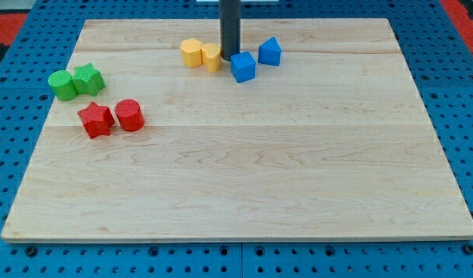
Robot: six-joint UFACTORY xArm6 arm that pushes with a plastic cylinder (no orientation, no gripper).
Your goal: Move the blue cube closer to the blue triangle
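The blue cube (243, 66) sits near the top middle of the wooden board. The blue triangle (270, 52) lies just up and to the right of it, a small gap apart. My tip (229, 55) is at the end of the dark rod, touching or almost touching the cube's upper left side, between the cube and the yellow blocks.
Two yellow blocks (192, 52) (212, 56) stand just left of my tip. Two green blocks (63, 85) (89, 79) and a red star (96, 119) with a red cylinder (129, 114) sit at the view's left. The board's (236, 193) top edge is close behind.
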